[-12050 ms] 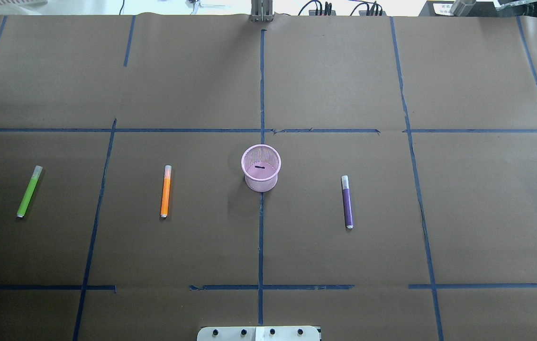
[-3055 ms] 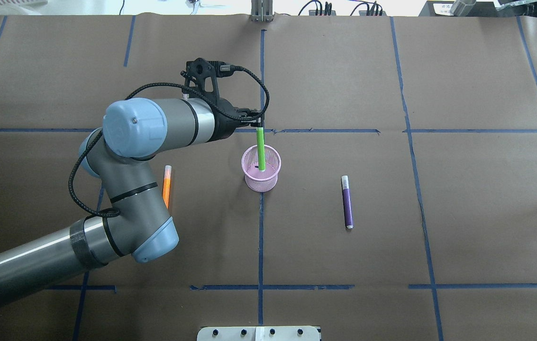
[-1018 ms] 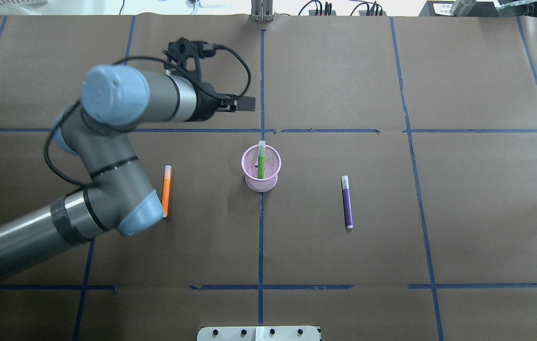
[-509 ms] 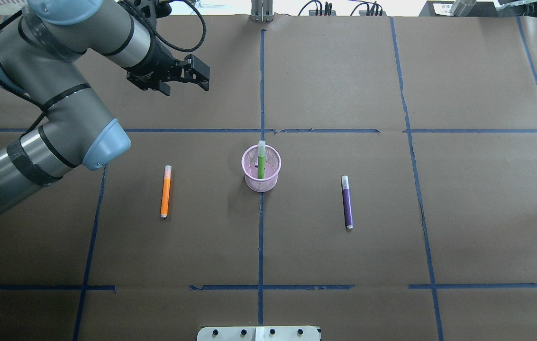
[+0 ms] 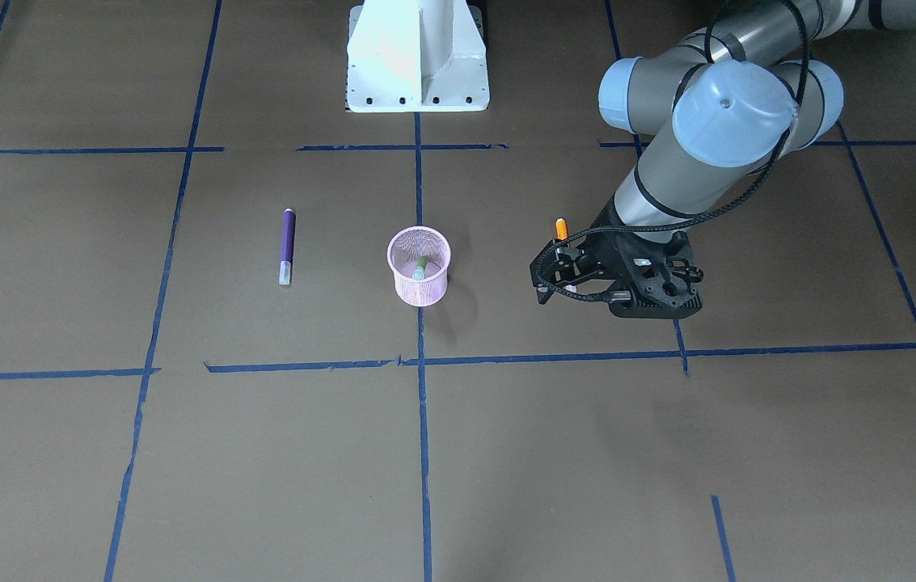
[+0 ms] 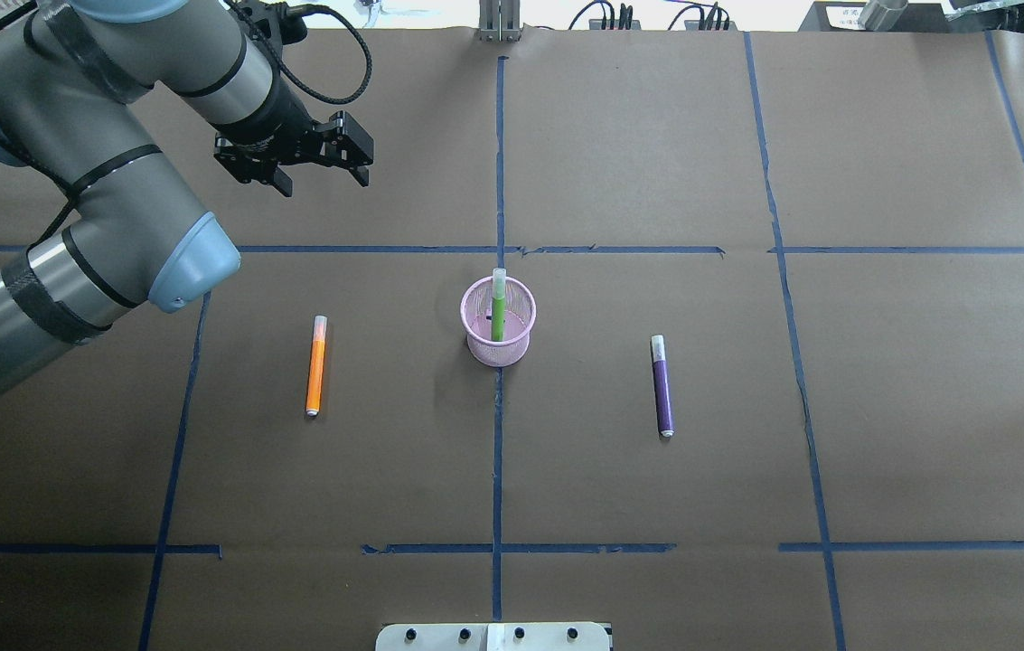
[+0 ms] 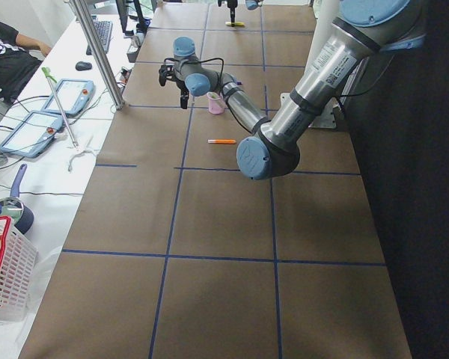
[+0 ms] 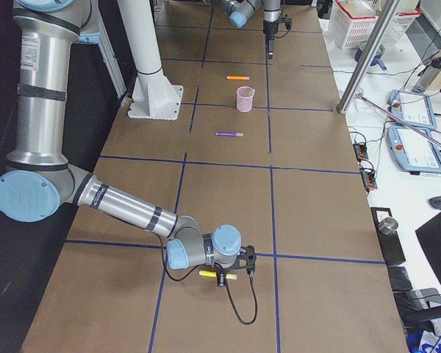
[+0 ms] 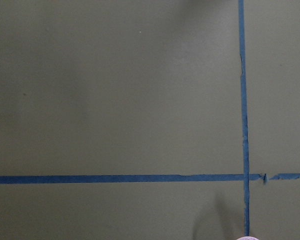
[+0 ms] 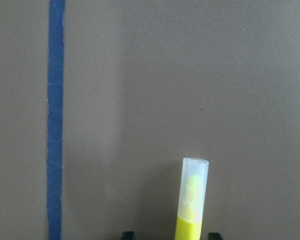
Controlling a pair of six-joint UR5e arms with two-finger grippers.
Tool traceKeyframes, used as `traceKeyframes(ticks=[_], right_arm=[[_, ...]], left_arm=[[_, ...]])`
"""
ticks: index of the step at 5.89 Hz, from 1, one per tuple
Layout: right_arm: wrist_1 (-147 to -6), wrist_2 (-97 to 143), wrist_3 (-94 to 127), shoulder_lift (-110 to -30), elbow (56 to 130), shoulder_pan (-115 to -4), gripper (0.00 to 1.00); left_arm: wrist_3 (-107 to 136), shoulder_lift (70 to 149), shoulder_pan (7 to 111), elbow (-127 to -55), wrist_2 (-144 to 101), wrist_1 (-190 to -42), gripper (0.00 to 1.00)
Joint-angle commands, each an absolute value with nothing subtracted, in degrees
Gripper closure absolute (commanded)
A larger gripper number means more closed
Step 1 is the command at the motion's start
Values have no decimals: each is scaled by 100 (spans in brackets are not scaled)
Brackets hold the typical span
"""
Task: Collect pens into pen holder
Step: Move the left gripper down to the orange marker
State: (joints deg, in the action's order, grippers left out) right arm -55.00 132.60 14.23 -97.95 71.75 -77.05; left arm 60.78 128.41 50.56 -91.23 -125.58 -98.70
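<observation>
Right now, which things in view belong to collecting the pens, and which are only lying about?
Belong to the job: pink pen holder; green pen standing in it; orange pen and purple pen lying on the table; yellow pen lying at the table's right end; left tool, open.

Only lying about: blue tape lines; white robot base; red-rimmed basket beside the table.

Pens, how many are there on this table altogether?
4. A green pen stands in the pink cup; an orange pen lies on the robot's left of it, a purple pen on its right, and a yellow pen far off at the table's right end.
</observation>
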Motion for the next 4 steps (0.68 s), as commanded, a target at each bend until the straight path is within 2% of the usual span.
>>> traceKeyframes(ticks=[1,2,4], right_arm=[[-5563,13289,1424,-9765,7224,-7769,90],[-5590,13289,1424,-9704,7242,-7796,98],[-5590,13272,1424,-9686,7513,-7848,100]], left_arm=[[6056,12823,5124,-9114,-12594,-9826,0],[6056,12797,5133,-9097,-12690,-9826,0],[6012,12648,5159,-9044,-12901,-9713,0]])
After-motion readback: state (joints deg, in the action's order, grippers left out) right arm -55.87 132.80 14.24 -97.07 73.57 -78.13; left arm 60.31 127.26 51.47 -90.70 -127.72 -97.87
